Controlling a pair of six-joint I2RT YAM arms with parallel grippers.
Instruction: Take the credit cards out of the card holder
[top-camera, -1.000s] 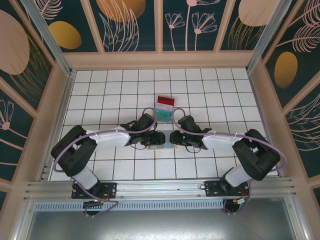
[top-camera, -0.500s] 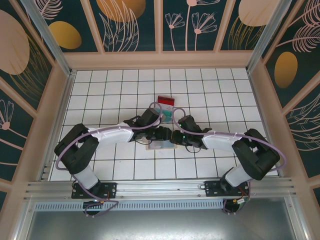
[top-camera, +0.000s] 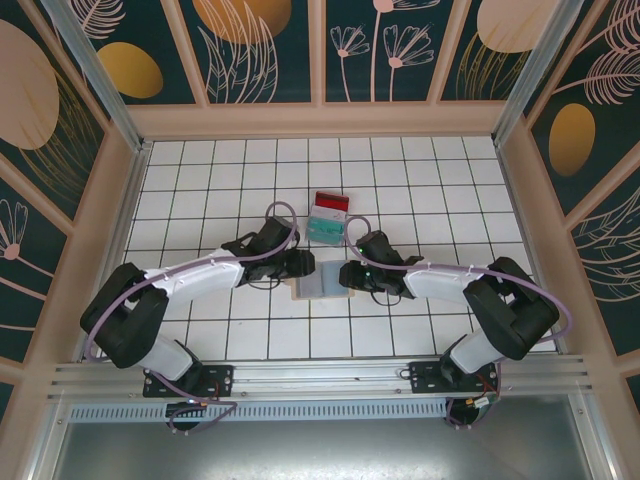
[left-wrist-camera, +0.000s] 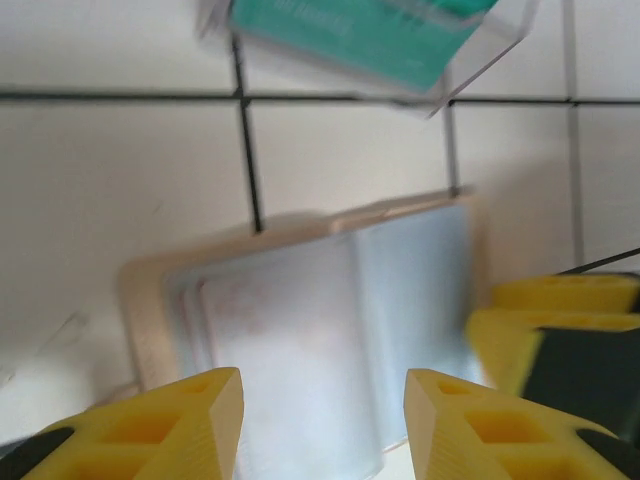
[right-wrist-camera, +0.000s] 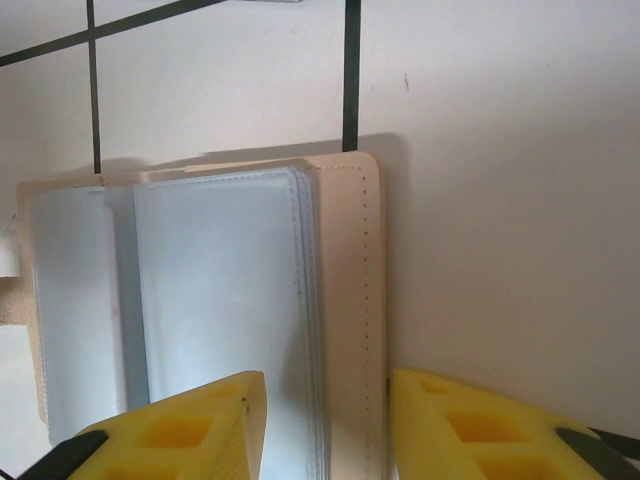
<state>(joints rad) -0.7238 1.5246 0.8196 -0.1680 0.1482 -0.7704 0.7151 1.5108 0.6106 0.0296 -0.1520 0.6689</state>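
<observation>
The card holder (top-camera: 318, 282) lies open and flat on the tiled floor, tan rim around two grey-blue panels (left-wrist-camera: 330, 320). My left gripper (top-camera: 300, 268) hovers at its left side, open, fingers (left-wrist-camera: 185, 420) over the panels with nothing between them. My right gripper (top-camera: 348, 277) is open and straddles the holder's tan right edge (right-wrist-camera: 355, 300), one finger (right-wrist-camera: 190, 430) over the panel, the other over bare tile. Beyond the holder lie a teal credit card (top-camera: 325, 230) and a red credit card (top-camera: 330, 201). A clear plastic tray (left-wrist-camera: 490, 50) shows under the teal one (left-wrist-camera: 350, 30).
White tiled floor (top-camera: 200, 200) with dark grout lines, walled in by tan frames and patterned panels. A metal rail (top-camera: 320, 378) runs along the near edge by the arm bases. The right gripper's yellow fingers (left-wrist-camera: 560, 320) show close to the holder in the left wrist view.
My left gripper swung in over the holder toward the centre, then drew back left, uncovering the holder. Its jaws narrowed slightly. The right arm has not moved.
</observation>
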